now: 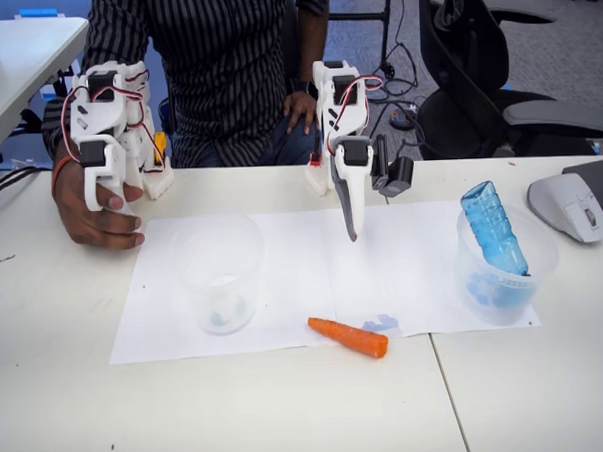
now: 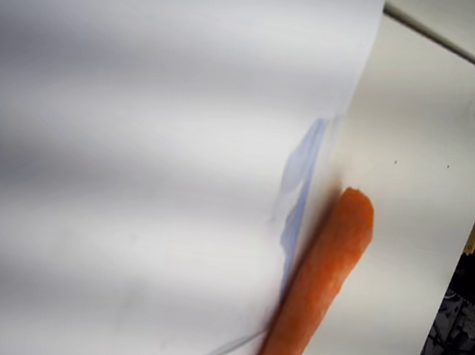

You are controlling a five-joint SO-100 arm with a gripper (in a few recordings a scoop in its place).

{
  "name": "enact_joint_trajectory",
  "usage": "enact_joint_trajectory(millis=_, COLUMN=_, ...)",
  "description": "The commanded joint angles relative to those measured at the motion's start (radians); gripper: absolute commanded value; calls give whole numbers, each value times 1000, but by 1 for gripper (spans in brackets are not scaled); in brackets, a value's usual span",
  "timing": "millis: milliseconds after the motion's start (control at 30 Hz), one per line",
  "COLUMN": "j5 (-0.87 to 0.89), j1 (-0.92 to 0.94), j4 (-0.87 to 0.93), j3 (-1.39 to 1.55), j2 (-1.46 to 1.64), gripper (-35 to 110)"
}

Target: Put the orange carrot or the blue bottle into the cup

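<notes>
While the fingers point(image 1: 350, 229) hang closed and empty, the orange carrot point(image 1: 347, 337) lies below them, apart.

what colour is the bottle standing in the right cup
Translucent blue. The blue bottle leans tilted inside the clear cup on the right, clearest in the fixed view.

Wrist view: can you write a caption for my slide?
Orange carrot lying along the white paper's edge on the table.
</notes>
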Motion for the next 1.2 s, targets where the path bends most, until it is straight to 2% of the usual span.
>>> enact_joint_trajectory(millis=0, j5=83, j1=-12, j4=14, j3=15, j2=34, gripper=16)
enact_joint_trajectory(millis=600, j5=86, j1=-9, j4=32, j3=-21, j2=17, gripper=17)
enact_joint_trajectory(millis=800, j5=156, j1=91, j4=184, j3=-186, j2=17, gripper=17)
enact_joint_trajectory(millis=900, j5=186, j1=117, j4=201, j3=-245, j2=15, gripper=17)
enact_joint_trajectory(millis=1167, j5=172, j1=133, j4=127, j3=-414, j2=-261, gripper=17)
